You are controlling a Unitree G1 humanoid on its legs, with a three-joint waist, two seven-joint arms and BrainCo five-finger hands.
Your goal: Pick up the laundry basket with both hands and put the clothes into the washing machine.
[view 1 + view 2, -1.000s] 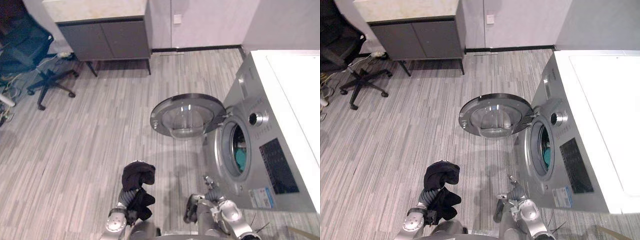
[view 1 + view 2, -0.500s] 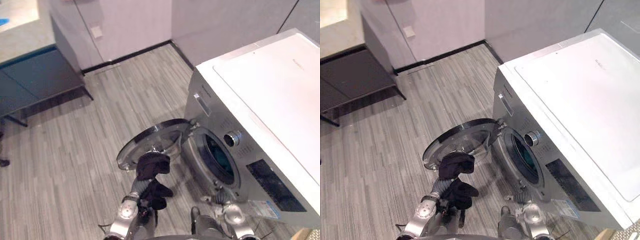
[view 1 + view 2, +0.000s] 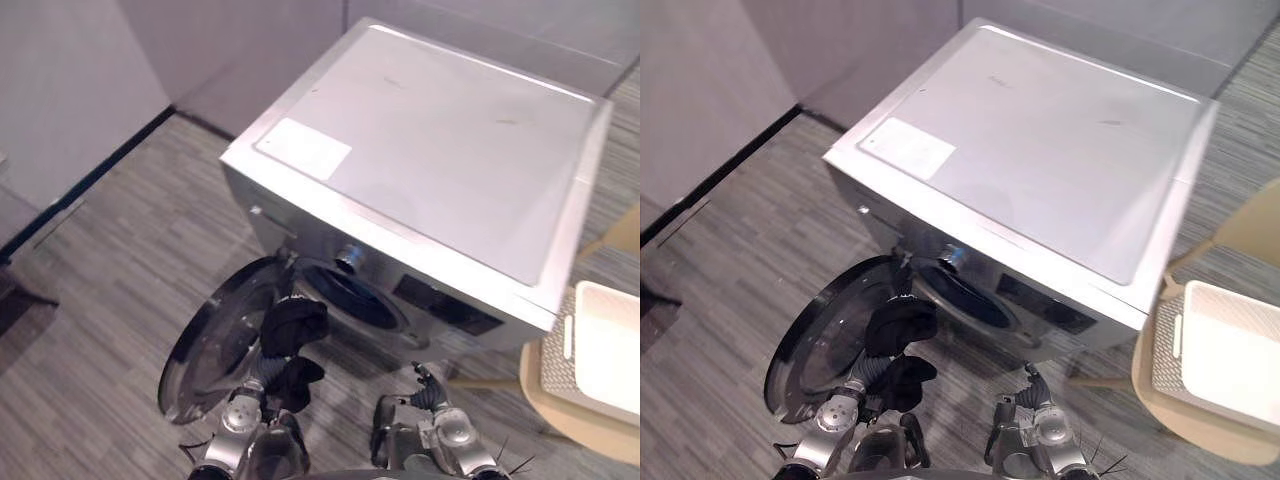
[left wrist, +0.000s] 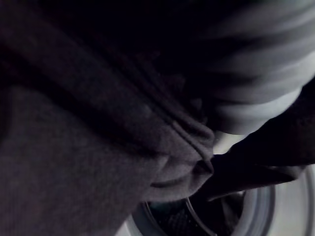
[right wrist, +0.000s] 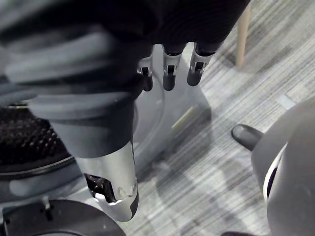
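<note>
One dark garment [image 3: 293,325] hangs bunched over the left hand [image 3: 264,370], just in front of the drum opening [image 3: 350,295] and beside the open door [image 3: 215,345]. The hand's fingers are buried in the cloth, nearly closed and gripping it.

Over the last second the whole view has swung round, which means the camera has moved. The washing machine [image 3: 430,170] now stands squarely ahead, and the garment is close to the opening instead of well apart from it. Judgement: loading is imminent and calls for a forward reach.

The right hand [image 3: 427,383] is low, fingers loosely bent side by side, holding nothing. A white basket [image 3: 1230,350] rests on a chair [image 3: 1170,405] to the right.

Writing: the pale label [image 3: 302,148] on the lid and the dark control panel [image 3: 445,303] carry print too small to read.
</note>
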